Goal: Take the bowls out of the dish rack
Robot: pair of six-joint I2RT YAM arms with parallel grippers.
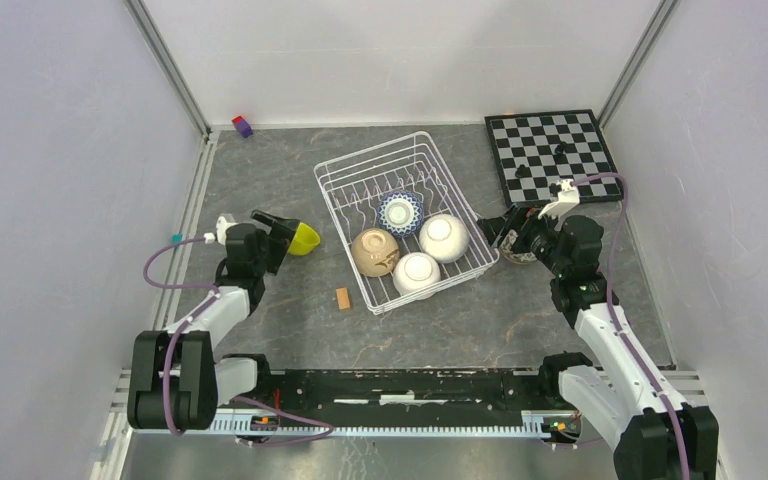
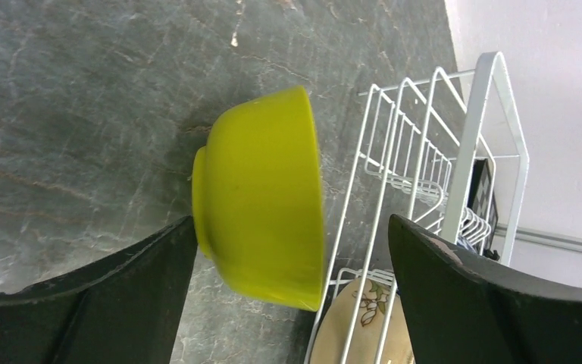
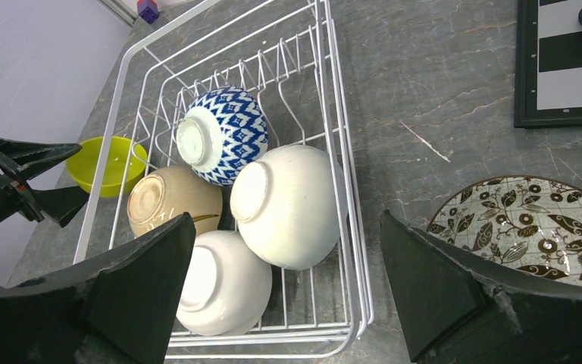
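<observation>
Nearest on the grey table [image 1: 480,320], a small tan block [image 1: 342,298] lies just outside the dish rack [image 1: 332,185], at its 7 o'clock.

At the rack's 9 o'clock the left gripper [image 2: 292,226] has its fingers spread wide around the lime-yellow bowl [image 1: 306,238]; one fingertip [image 2: 174,243] is at the bowl's foot and the other stands clear of its rim; the right wrist view shows this bowl on its side on the table, outside the rack wall.

At the rack's 3 o'clock the right gripper [image 3: 288,226] is likewise spread wide with nothing between its fingers; beside it a leaf-patterned bowl [image 3: 538,227] sits on the table, outside the rack.

Four bowls crowd the rack's near half, tipped with their feet showing and touching one another; the near white bowl [image 1: 417,272] is at 6 o'clock of the cluster, the tan bowl [image 1: 374,250] at 9, the second white bowl [image 1: 444,238] at 3, and the blue-and-white bowl [image 1: 400,212] at 12, leaning among the prongs.

Farther off, a chessboard [image 1: 550,150] with a few dark pieces lies at the rack's 1 o'clock; a purple block [image 1: 243,126] sits at 11 o'clock by the back wall.
</observation>
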